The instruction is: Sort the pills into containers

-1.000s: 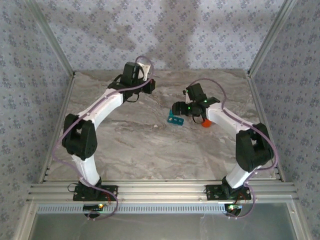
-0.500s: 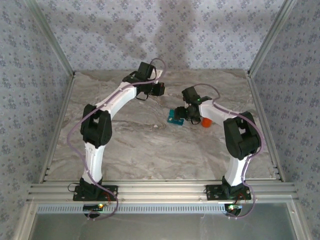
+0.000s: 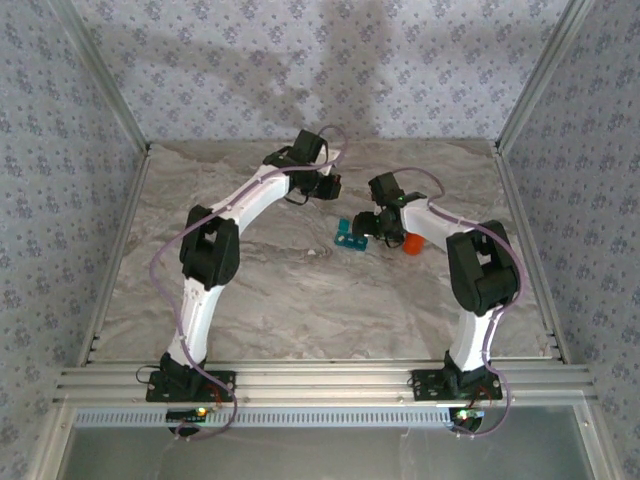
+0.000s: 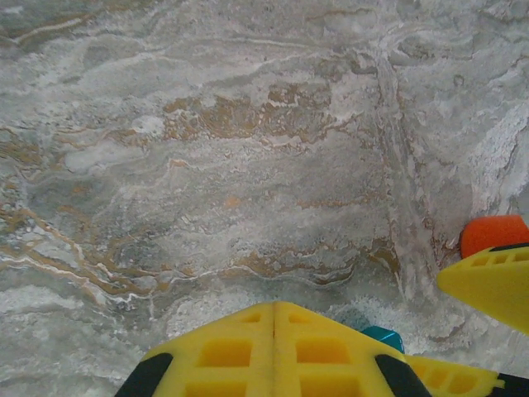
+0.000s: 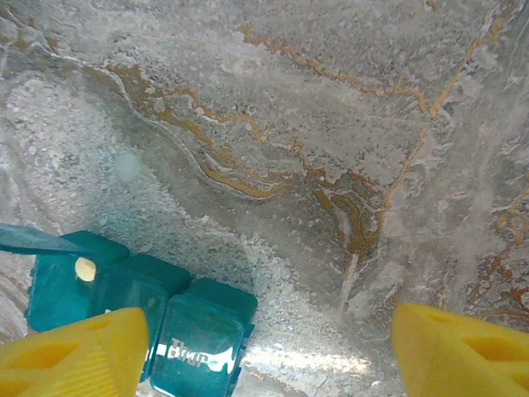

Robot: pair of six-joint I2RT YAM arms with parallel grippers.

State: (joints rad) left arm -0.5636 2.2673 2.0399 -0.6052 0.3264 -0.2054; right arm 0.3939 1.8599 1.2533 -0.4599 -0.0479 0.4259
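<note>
Marbled tabletop [image 3: 250, 290], from above, bears the teal containers [image 3: 349, 237] beside an orange bottle [image 3: 411, 244]. At the left wrist, the left gripper [image 4: 274, 310] is pressed together over bare stone. At the right wrist, the right gripper [image 5: 271, 322] stands apart above the containers, with one pale pill [image 5: 85, 268] in an open compartment, so sorting seems barely begun.

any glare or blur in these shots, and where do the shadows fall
right wrist: white glare on the pill box lid, yellow fingers soft at the edges; left wrist: the shut pincer looks slightly soft, table sharper; top external: broad soft shadows on the back wall
</note>
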